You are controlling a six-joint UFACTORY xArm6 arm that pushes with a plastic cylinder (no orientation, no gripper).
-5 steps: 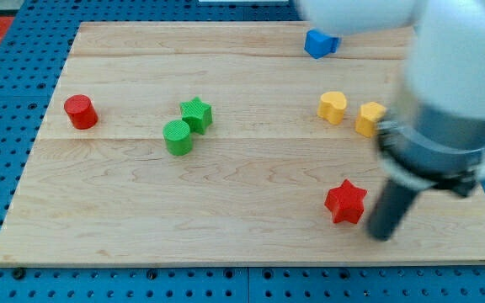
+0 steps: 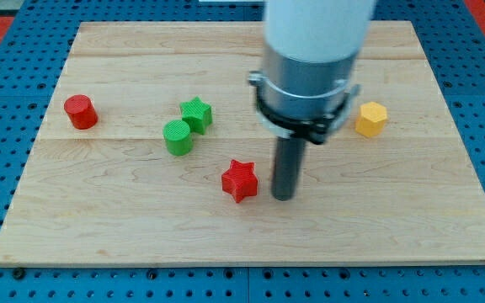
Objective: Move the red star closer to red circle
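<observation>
The red star (image 2: pixel 240 180) lies on the wooden board (image 2: pixel 141 236), below the middle. The red circle (image 2: pixel 80 111) stands far off at the view's left. My tip (image 2: pixel 283 197) rests on the board just right of the red star, a small gap away. The arm's white and grey body rises above it and hides part of the board's top middle.
A green star (image 2: pixel 197 114) and a green circle (image 2: pixel 177 136) stand touching between the red star and the red circle, nearer the top. A yellow hexagon (image 2: pixel 370 119) sits at the right. The blue block and yellow heart are hidden behind the arm.
The red star has slid well to the left, from the lower right toward the board's middle. My tip has moved left with it, staying on its right side.
</observation>
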